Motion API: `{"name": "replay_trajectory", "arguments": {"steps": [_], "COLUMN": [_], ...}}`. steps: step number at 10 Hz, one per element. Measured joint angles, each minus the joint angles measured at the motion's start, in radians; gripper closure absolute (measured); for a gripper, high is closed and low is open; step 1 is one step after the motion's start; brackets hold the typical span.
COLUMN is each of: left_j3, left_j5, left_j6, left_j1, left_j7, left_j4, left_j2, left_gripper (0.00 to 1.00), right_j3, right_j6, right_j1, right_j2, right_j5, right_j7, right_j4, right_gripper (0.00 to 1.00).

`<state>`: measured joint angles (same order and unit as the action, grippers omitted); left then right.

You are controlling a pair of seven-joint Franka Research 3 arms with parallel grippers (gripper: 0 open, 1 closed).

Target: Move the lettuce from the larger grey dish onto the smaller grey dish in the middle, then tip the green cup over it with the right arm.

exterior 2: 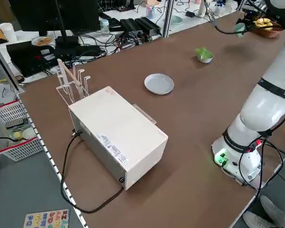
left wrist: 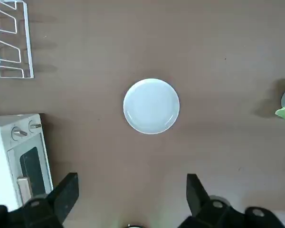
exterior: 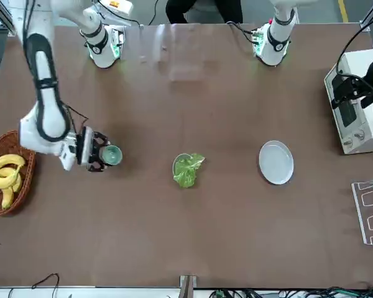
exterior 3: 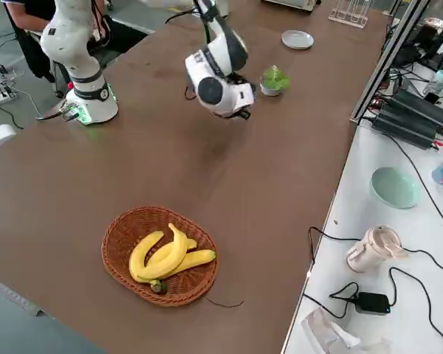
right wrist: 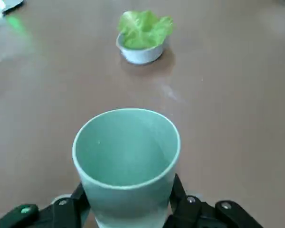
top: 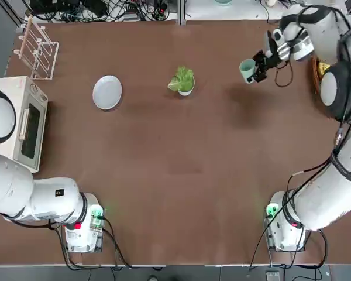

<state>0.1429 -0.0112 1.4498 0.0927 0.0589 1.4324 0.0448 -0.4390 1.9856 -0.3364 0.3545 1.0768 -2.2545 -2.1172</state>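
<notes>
A brown bench [top: 181, 193] fills the room's middle. A white toaster oven [exterior 2: 116, 135] and a white wire rack [top: 38, 50] stand at one end, a wicker basket [exterior 3: 122, 236] of bananas [exterior 3: 166, 257] at the other. Beyond the far edge, cables and power strips [exterior 2: 137, 26] crowd a white side table [exterior 3: 369, 236]; the floor [exterior 2: 23, 190] is grey.

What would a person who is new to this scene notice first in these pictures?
First, the right gripper, held above the table's far right, shut on the green cup, whose open mouth faces the middle. There, the lettuce sits in the small bowl, a bright green spot on the brown table. To its left lies the empty plate, with the open left gripper hanging high above it.
</notes>
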Motion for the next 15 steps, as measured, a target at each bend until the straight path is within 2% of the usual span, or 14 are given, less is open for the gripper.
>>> {"name": "replay_trajectory", "arguments": {"steps": [3,4,7,8,10,14,15], "left_j3": [0.001,0.000,0.000,-0.001,-0.002,-0.002,-0.002], "left_j5": [0.000,0.000,0.001,0.001,0.001,0.001,0.001], "left_j6": [0.000,0.000,0.000,0.000,0.000,0.000,0.000], "left_j1": [0.000,0.000,0.000,0.000,0.001,0.001,0.001], "left_j7": [0.000,0.000,0.000,0.000,0.000,0.000,0.000], "left_j4": [0.000,0.000,0.000,0.000,0.001,0.001,0.001], "left_j2": [0.000,0.000,0.000,0.000,0.000,0.004,0.004], "left_gripper": [0.00,0.00,0.00,0.00,0.00,0.00,0.00], "right_j3": [0.018,0.060,0.278,0.317,0.338,0.382,0.384], "right_j6": [-0.087,-0.105,-0.114,-0.114,-0.115,-0.116,-0.116], "right_j1": [0.208,0.298,0.625,0.699,0.771,0.843,0.847], "right_j2": [0.004,0.016,0.099,0.125,0.169,0.235,0.238], "right_j5": [-0.002,-0.002,-0.034,-0.048,-0.060,-0.077,-0.077], "right_j7": [-0.333,-0.430,-0.509,-0.512,-0.526,-0.530,-0.530], "right_j4": [-0.043,-0.051,-0.045,-0.038,-0.027,0.003,0.006], "right_gripper": [0.32,0.32,0.32,0.32,0.32,0.31,0.25]}}
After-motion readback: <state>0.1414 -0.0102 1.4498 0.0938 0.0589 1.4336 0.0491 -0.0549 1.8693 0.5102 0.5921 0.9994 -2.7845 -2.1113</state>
